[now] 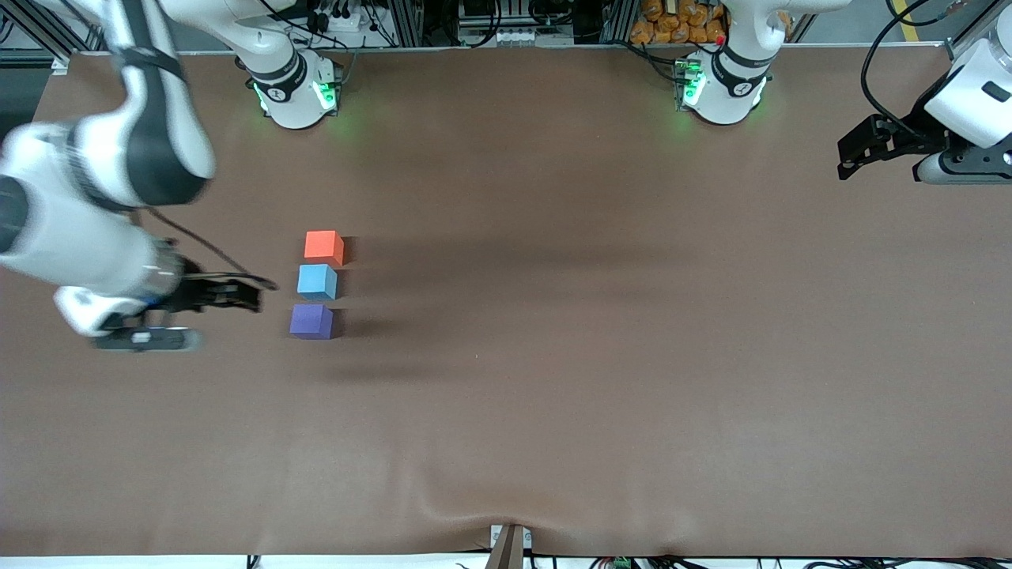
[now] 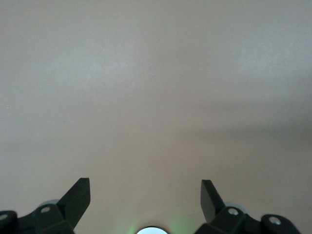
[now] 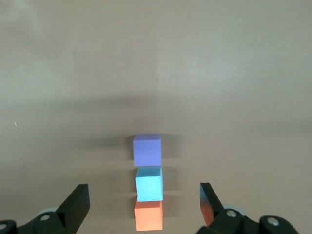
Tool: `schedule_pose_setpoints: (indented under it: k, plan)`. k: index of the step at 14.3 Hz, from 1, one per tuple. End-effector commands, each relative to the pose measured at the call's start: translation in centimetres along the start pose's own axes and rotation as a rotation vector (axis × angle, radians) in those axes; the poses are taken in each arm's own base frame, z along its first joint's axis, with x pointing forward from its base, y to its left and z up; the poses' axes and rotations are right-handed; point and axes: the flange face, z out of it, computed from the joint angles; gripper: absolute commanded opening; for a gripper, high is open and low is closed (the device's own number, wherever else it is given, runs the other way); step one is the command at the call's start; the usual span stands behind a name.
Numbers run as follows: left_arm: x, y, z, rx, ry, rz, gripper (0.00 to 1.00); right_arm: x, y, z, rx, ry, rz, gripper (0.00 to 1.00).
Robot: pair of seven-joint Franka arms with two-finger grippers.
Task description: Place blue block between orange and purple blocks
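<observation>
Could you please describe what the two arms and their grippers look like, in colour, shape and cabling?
Both arms are glossy white, rounded segments with black bands at the joints, and their bases glow green. The right gripper is black, with a thin black cable running to it; a grey camera bar sits beneath its wrist. The left gripper is black too, with wedge-shaped fingertips.

The blue block (image 1: 318, 282), orange block (image 1: 324, 246) and purple block (image 1: 311, 322) look matt and smooth-faced, perhaps foam. The table (image 1: 601, 356) wears a brown matt cloth-like cover, rippled at its near edge. Both arms' shells are glossy white plastic.
</observation>
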Motion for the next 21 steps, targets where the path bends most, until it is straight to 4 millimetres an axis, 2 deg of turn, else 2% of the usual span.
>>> schedule_pose_setpoints:
  k: [1,3,4,5,7,9,11,15,21]
  plan:
    - [0.0,-0.1,-0.2,-0.001,0.007,-0.011,1.0,1.1,3.8,-4.2,-0.031,-0.016,0.039,1.0]
    - [0.1,-0.2,-0.1,-0.001,0.01,-0.013,1.0,-0.4,5.8,-7.7,-0.032,-0.041,0.005,1.0]
    - [0.1,-0.2,-0.1,-0.001,0.01,-0.013,1.0,-1.2,7.3,-8.9,-0.03,-0.043,-0.04,1.0]
    - [0.1,-0.2,-0.1,-0.001,0.01,-0.013,1.0,-2.3,9.6,-11.1,-0.017,-0.019,-0.104,1.0]
    - [0.1,-0.2,-0.1,-0.001,0.01,-0.013,1.0,-5.0,10.9,-14.9,-0.01,0.019,-0.249,1.0]
    - [0.1,-0.3,-0.1,-0.001,0.01,-0.014,1.0,-7.4,11.0,-15.9,0.003,-0.018,-0.21,1.0]
    - [0.1,-0.2,-0.1,-0.001,0.01,-0.014,1.0,-9.4,10.7,-16.0,0.006,-0.012,-0.124,1.0]
    - [0.1,-0.2,-0.1,-0.001,0.01,-0.013,1.0,-13.0,11.0,-14.2,0.008,0.03,-0.016,1.0]
    - [0.1,-0.2,-0.1,-0.001,0.01,-0.013,1.0,-13.3,10.8,-13.8,-0.004,0.024,0.056,1.0]
